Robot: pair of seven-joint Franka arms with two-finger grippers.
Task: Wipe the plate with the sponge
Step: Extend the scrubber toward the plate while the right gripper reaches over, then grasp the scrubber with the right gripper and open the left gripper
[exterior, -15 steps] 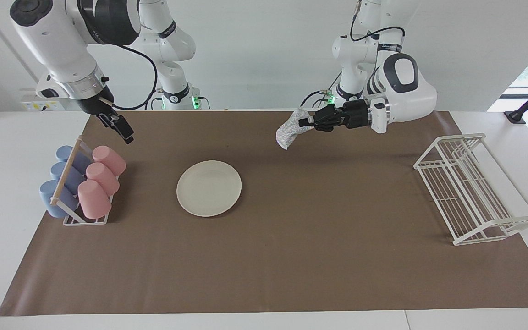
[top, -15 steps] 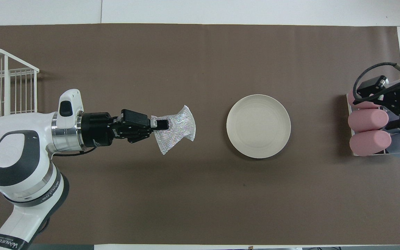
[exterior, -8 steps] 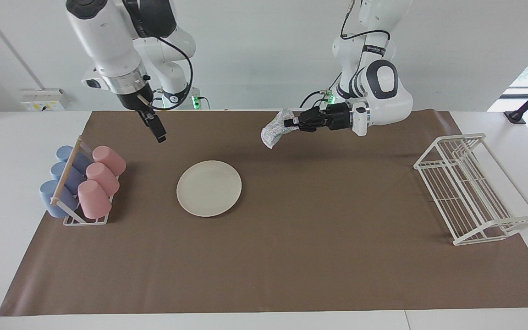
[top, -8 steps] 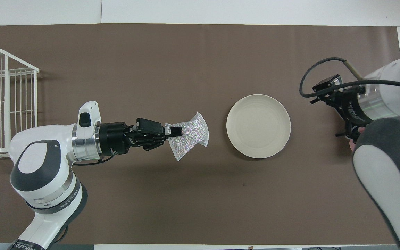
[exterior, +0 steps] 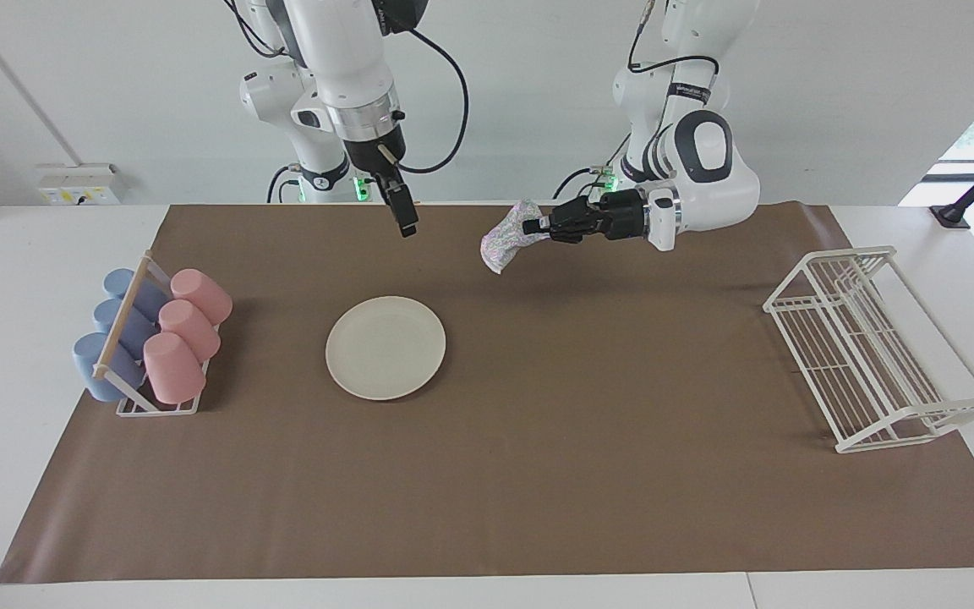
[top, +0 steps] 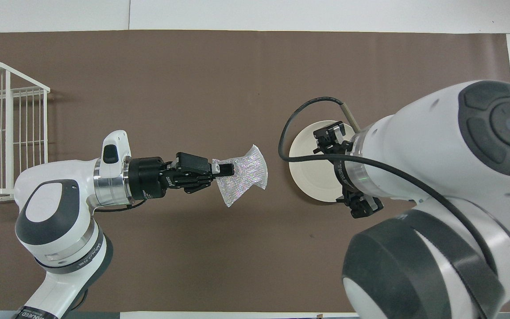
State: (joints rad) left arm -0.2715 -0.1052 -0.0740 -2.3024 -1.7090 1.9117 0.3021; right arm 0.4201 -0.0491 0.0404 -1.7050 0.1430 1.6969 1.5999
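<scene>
The cream-white plate [exterior: 385, 347] lies flat on the brown mat, toward the right arm's end. In the overhead view my right arm covers much of the plate [top: 309, 176]. My left gripper [exterior: 529, 227] is shut on one edge of the silvery, glittery sponge [exterior: 500, 239], which hangs in the air over bare mat beside the plate and touches nothing. From overhead the sponge [top: 242, 170] fans out from the left gripper [top: 224, 169], a short gap from the plate's rim. My right gripper [exterior: 403, 222] hangs high, pointing down, open and with nothing in it.
A white rack [exterior: 153, 338] with several pink and blue cups stands at the right arm's end of the mat. A white wire dish rack [exterior: 867, 347] stands at the left arm's end. The brown mat [exterior: 580, 474] covers the table.
My right arm has swung from above the cup rack toward the middle of the table. My left gripper carried the sponge a little toward the plate, then nearly stopped.
</scene>
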